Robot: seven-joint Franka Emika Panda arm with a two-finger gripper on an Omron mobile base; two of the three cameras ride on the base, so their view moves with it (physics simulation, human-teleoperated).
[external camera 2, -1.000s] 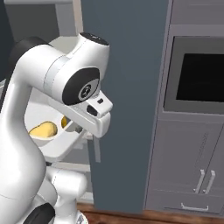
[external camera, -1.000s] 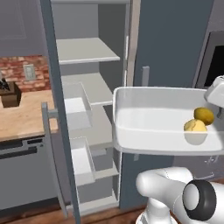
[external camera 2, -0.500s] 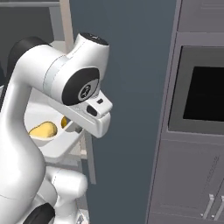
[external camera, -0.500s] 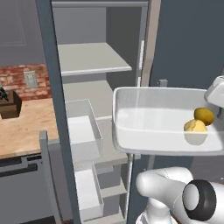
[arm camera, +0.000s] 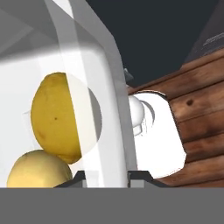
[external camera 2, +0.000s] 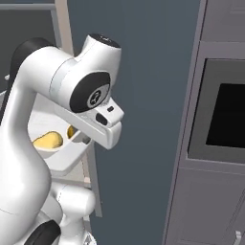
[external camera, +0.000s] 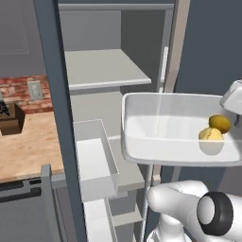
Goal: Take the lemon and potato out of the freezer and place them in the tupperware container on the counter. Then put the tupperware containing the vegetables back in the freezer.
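- Ahead, the freezer (external camera: 108, 75) is standing open, its pale shelves bare and the white door bins hanging at lower left; the counter (external camera: 28, 146) and brick wall are showing past the door on the left.
- Judging by how things lie, the last step is in hand: both items are sitting in the tub (external camera: 160, 137), and the tub is being carried in the air in front of the open freezer.
- Inside the tub, at its right end, the lemon (external camera: 220, 123) and the potato (external camera: 211, 135) are lying touching each other; the potato is nearer the camera.
- At the tub's right end the claw (arm camera: 105, 175) is pinching the rim, jaws narrow, one tip inside the wall and one outside, as the hand view is showing.
- Seen from the hand, the lemon (arm camera: 61, 116) is sitting just inside the wall, close to the inner tip, with the potato (arm camera: 37, 168) touching it.
- Next, I judge, the tub is needing to go forward and slightly left onto a shelf; the middle shelf is looking about level with it.
- Held only at one end, the tub is risking a tilt, and its far left corner is passing near the freezer's frame, so a level, slow entry is called for.
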